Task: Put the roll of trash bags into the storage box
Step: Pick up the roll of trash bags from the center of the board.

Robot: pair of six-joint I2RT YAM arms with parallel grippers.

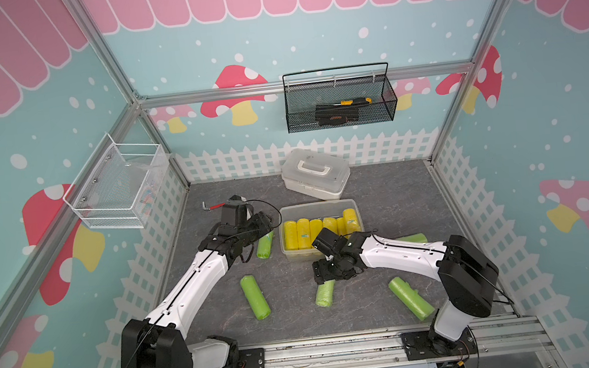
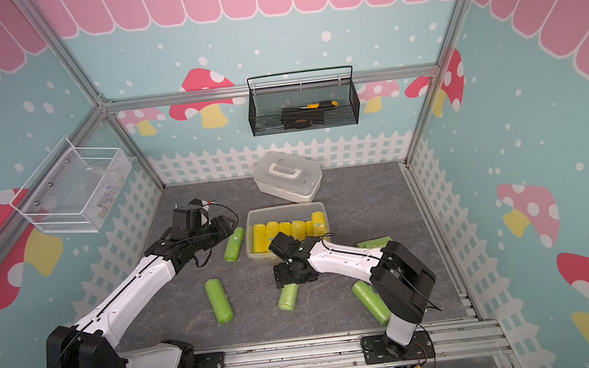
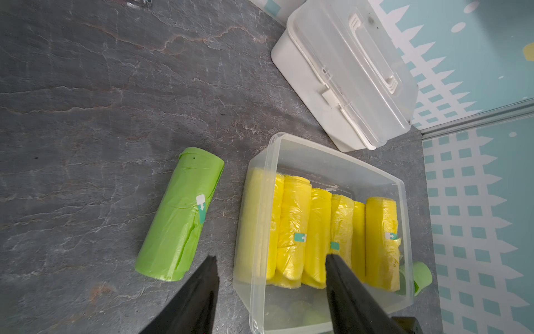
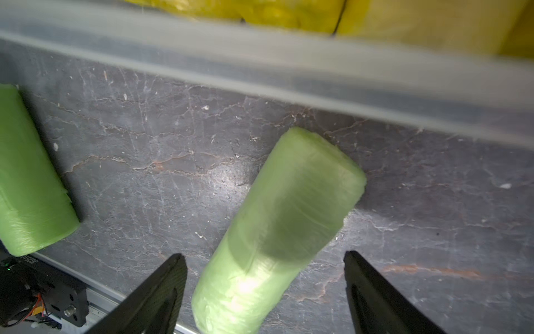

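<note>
Both grippers gape empty: left gripper (image 3: 271, 256) at the storage box (image 3: 346, 160) edge, right gripper (image 4: 263, 254) astride a green roll (image 4: 283, 219) beside it; closing askew could knock it away.

A robotics lab cell dressed like a playroom: silver aluminium frame bars (image 1: 203, 95) carry printed walls (image 1: 308, 36) of pink mushrooms and white picket fence, and two white-and-black robot arms (image 1: 192, 287) stand bolted to a metal rail (image 1: 338, 348) beside a grey stone-patterned tabletop (image 1: 397, 197).
</note>
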